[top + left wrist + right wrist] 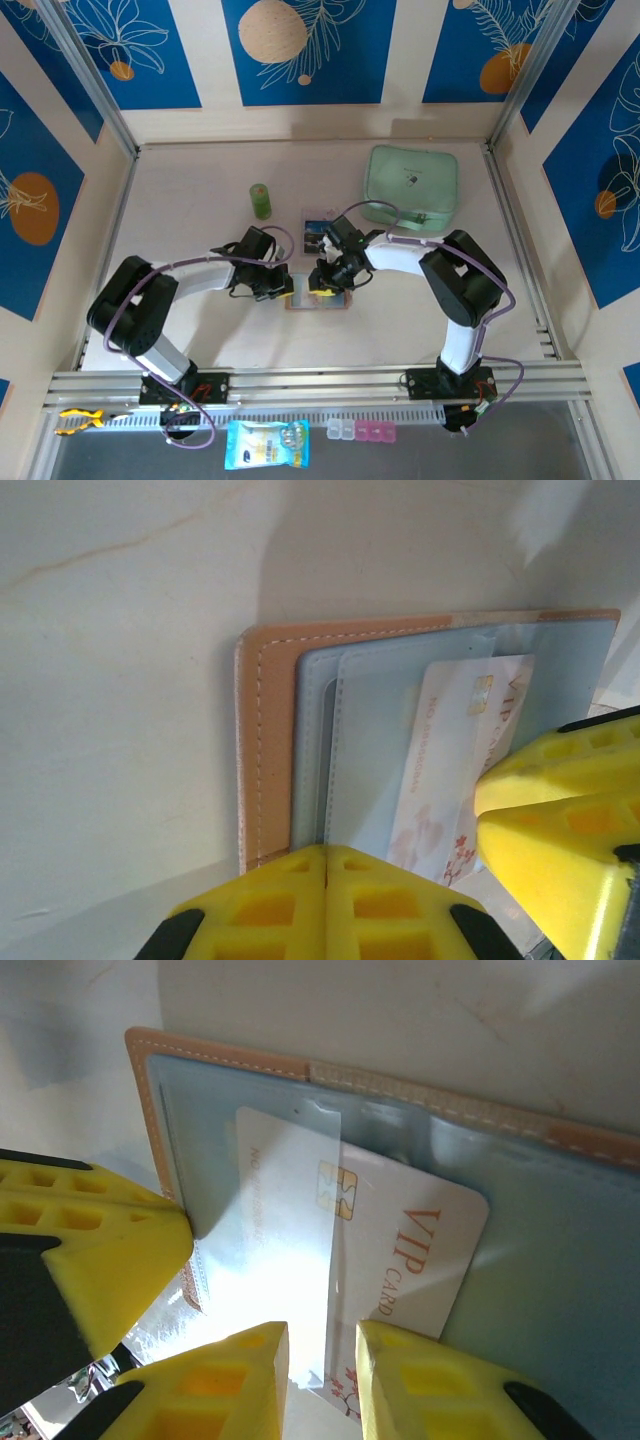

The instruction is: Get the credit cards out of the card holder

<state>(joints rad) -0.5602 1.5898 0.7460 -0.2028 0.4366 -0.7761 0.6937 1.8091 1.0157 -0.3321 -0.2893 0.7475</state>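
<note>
The left tool has its yellow fingers pressed together, the tips set over the near edge of the open card holder. From those tips the holder runs out toward 12 o'clock, with its salmon-tan stitched border outermost and the greyish-blue pockets inside. A white card sticks out of a pocket at about 1 o'clock, with its chip and "VIP" lettering showing.

The right tool has its fingers a little spread. The near edge of the white card and a clear sleeve lie in the gap. Whether the pads touch the card I cannot tell. The card reaches from the gap toward 1 o'clock, over the blue panel.

Seen from above, the two tools meet over the holder on the worktop, the left one at its 10 o'clock corner and the right one at 12. A printed card lies flat farther out at 12 o'clock. A green bottle stands at 11 and a mint-green pouch lies at 1.
</note>
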